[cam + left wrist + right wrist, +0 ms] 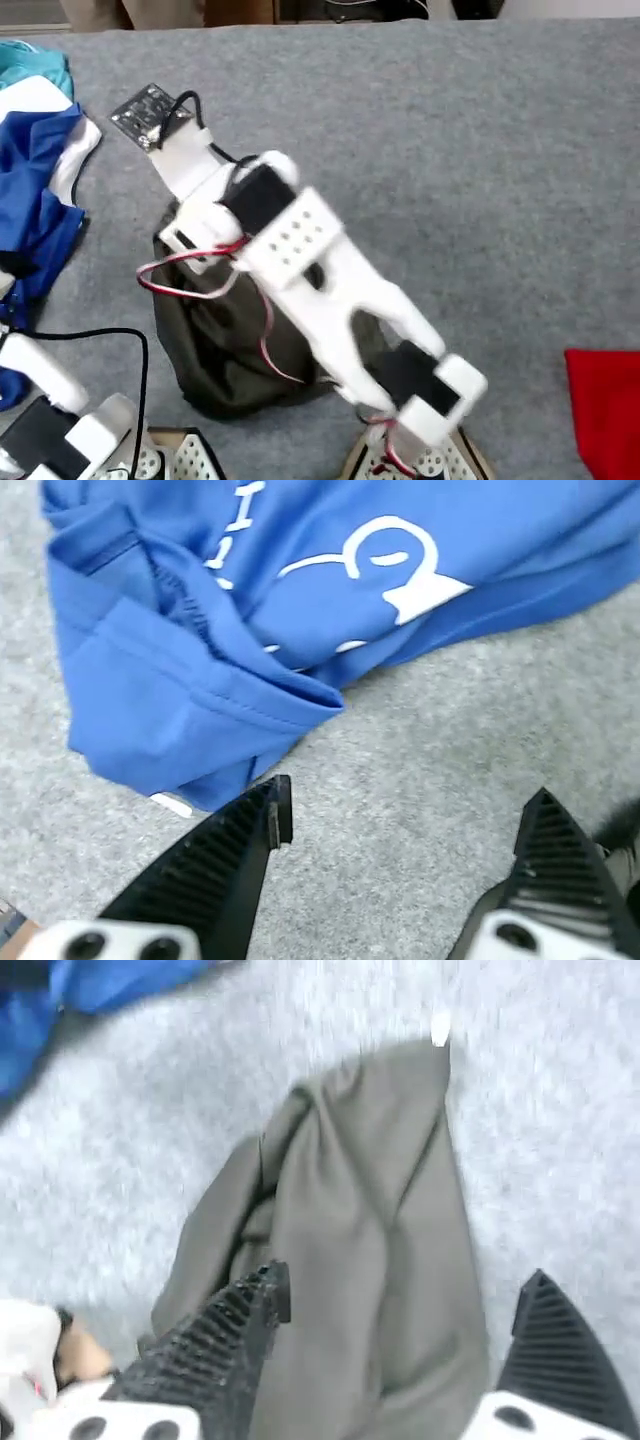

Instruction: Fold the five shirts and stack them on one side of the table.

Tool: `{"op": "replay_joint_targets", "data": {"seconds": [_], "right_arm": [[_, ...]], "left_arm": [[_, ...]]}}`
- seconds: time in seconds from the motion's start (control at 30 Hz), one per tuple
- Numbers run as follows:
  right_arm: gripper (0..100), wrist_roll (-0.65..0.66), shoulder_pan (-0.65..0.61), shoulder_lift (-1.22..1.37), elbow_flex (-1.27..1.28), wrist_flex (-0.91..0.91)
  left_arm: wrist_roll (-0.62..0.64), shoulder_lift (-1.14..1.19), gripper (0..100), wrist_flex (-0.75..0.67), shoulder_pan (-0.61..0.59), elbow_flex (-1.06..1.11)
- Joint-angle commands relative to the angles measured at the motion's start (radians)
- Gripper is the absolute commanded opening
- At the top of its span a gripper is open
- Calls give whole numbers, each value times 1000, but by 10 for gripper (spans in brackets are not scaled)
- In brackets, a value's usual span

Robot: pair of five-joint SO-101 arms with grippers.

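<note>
One shirt (210, 360) lies front left of centre on the worktop (480, 150), under the right arm (300, 240), the right claw (405, 1280) above it. A heap of shirts (40, 190) lies at the left edge, the left claw (410, 800) just beside it. Another shirt (605, 410) lies at the right edge, well apart.

Likely a robotics lab: felt-covered table (480, 150), exposed circuit board (148, 108).

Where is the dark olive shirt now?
In the high view the dark olive shirt lies bunched under the right arm, left of centre, between the blue shirt and the red shirt.
</note>
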Motion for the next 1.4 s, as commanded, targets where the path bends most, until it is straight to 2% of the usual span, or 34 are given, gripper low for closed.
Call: {"op": "replay_joint_targets", "data": {"seconds": [0.0, 0.17, 0.33, 0.5, 0.6, 0.7, 0.73, 0.93, 1.37], "right_arm": [[354, -58, -2, 154, -54, -100], [354, -112, -8, 409, -151, -121], [353, -135, -21, 599, -326, -9], [345, -135, -27, 769, -495, 135], [251, -130, -25, 849, -590, 195], [76, -129, -21, 886, -644, 195], [12, -129, -21, 888, -654, 195], [5, -129, 16, 843, -716, 198], [5, -127, 334, 311, -860, 195]], "left_arm": [[-2, -44, 357, -12, -35, -28], [-3, -44, 357, -29, -75, -25], [-9, -44, 357, -61, -115, -20], [-69, -44, 356, -54, -115, -20], [-71, -44, 356, -54, -115, -20], [-71, -44, 356, -54, -115, -20], [-71, -44, 356, -52, -115, -20], [-71, -44, 356, -52, -115, -20], [-71, -44, 356, -52, -107, -18]]}}
